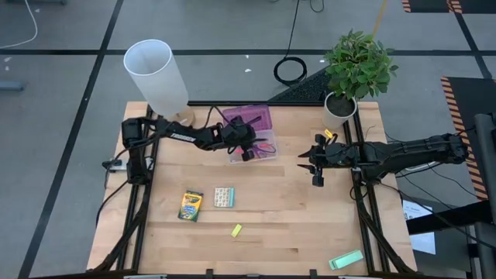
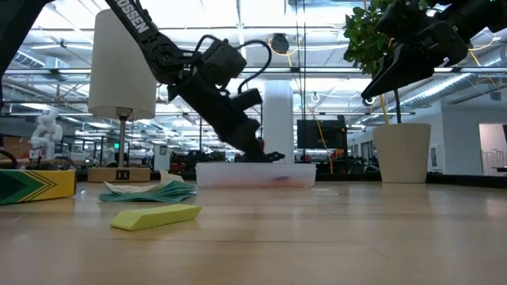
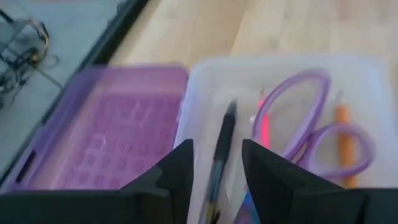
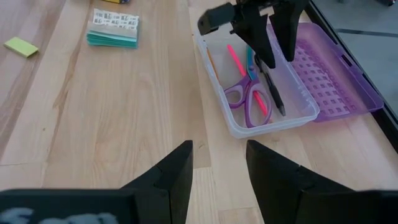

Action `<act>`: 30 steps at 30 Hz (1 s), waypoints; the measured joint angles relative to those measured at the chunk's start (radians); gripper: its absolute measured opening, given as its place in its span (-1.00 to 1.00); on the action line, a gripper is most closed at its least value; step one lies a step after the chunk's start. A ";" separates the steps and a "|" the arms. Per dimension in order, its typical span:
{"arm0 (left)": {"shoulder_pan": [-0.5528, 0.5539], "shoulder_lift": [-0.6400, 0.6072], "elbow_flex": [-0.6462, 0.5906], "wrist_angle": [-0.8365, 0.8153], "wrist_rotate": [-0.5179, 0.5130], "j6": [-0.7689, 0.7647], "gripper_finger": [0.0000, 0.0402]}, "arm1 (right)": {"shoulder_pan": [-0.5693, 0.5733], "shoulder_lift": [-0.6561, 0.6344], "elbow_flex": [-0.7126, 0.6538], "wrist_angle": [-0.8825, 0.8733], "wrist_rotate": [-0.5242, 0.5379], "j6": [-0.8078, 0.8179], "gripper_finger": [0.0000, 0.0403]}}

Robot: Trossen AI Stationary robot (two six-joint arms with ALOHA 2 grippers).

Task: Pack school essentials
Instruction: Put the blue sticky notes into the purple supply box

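Yellow block (image 1: 236,229), crayon box (image 1: 191,205) and teal-edged packet (image 1: 224,197) lay unpacked at lower centre of the counter (image 1: 294,225). Higher, the left end effector (image 1: 246,149) hung open over the clear case (image 1: 256,152), black pen (image 3: 219,158) between its fingers, seemingly just placed; next, the crayons. At right, the right end effector (image 1: 312,164) hovered open.

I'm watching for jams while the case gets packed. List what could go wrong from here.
1. The left gripper sits open over the clear case with the black pen below its fingers; pulling away carelessly could drag the pen or the purple-handled scissors out.
2. The open purple lid lies flat beside the tray, where an arm could catch it.
3. The crayon box, teal-edged packet and yellow block remain outside; the case may be tight.
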 joint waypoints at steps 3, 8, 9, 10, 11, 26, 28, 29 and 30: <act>-0.017 -0.027 -0.001 -0.032 0.000 -0.015 -0.30 | 0.000 0.000 0.000 0.000 0.000 0.000 -0.30; -0.052 -0.088 0.000 -0.073 0.000 -0.062 -0.30 | -0.001 0.000 0.000 0.000 0.000 0.000 -0.30; -0.059 -0.103 0.001 -0.094 0.000 -0.071 -0.30 | 0.000 0.000 0.000 -0.002 0.000 0.000 -0.30; -0.066 -0.119 0.000 -0.130 0.000 -0.080 -0.30 | 0.000 0.000 0.000 -0.004 0.000 0.000 -0.30; -0.073 -0.134 -0.001 -0.157 0.001 -0.089 -0.30 | 0.000 0.000 0.000 -0.002 0.000 0.000 -0.30; -0.283 -0.268 0.000 -0.418 0.010 -0.201 -0.30 | 0.000 0.000 0.000 0.002 0.002 0.008 -0.30; -0.313 -0.267 -0.001 -0.433 0.010 -0.222 -0.30 | 0.000 0.000 0.000 0.001 0.002 0.015 -0.30; -0.328 -0.267 -0.001 -0.442 0.010 -0.238 -0.30 | 0.000 0.000 0.000 0.001 0.002 0.021 -0.30; -0.344 -0.267 -0.001 -0.450 0.010 -0.253 -0.30 | 0.000 0.000 0.000 0.002 0.003 0.028 -0.30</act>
